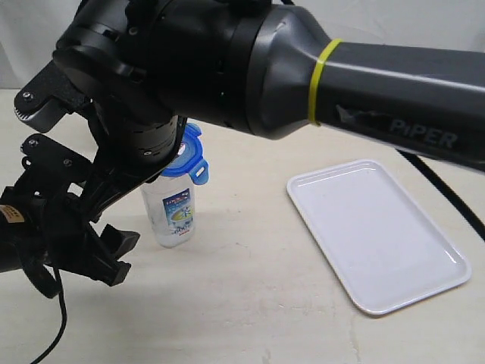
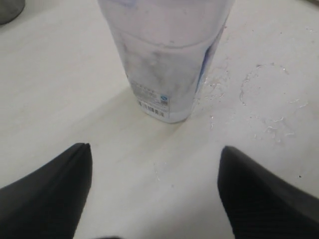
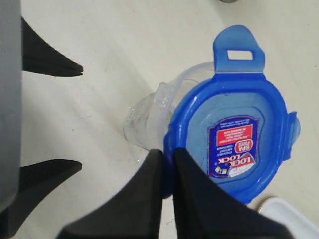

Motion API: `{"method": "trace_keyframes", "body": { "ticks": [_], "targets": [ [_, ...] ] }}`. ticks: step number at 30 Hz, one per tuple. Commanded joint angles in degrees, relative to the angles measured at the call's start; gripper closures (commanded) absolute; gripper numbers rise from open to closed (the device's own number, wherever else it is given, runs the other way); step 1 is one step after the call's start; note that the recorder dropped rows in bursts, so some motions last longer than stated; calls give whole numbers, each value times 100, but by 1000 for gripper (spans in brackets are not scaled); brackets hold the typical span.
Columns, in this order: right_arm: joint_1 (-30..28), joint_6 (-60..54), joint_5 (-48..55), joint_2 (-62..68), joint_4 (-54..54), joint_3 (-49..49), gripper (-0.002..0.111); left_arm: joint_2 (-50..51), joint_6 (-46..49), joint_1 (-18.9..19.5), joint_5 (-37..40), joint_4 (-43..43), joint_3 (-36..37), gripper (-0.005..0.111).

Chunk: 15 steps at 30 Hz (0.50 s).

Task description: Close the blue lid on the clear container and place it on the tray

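Note:
The clear container (image 1: 173,216) stands upright on the table, printed label facing out; the left wrist view shows its lower part (image 2: 167,74). The blue lid (image 3: 229,134) lies sticker-side up over the container's mouth (image 3: 154,112), shifted to one side so part of the rim shows. My right gripper (image 3: 168,153) is shut on the lid's edge. In the exterior view the lid (image 1: 193,155) shows just under the right arm's wrist. My left gripper (image 2: 155,149) stands open, above the table and a short way from the container's base, holding nothing. The white tray (image 1: 375,231) lies to the right.
The right arm's thick body (image 1: 303,68) crosses the top of the exterior view and hides the table behind it. A grey cup's edge (image 2: 9,11) shows at a corner of the left wrist view. Dried ring marks (image 2: 269,99) mark the table.

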Motion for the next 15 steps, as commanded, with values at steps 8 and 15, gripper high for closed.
{"method": "trace_keyframes", "body": {
  "ticks": [8, 15],
  "targets": [
    [-1, 46, -37, -78, 2, 8, 104, -391, -49, 614, -68, -49, 312, 40],
    [-1, 46, -76, -78, 2, 8, 104, -787, -74, 1241, -287, -439, 497, 45]
  ]
}}
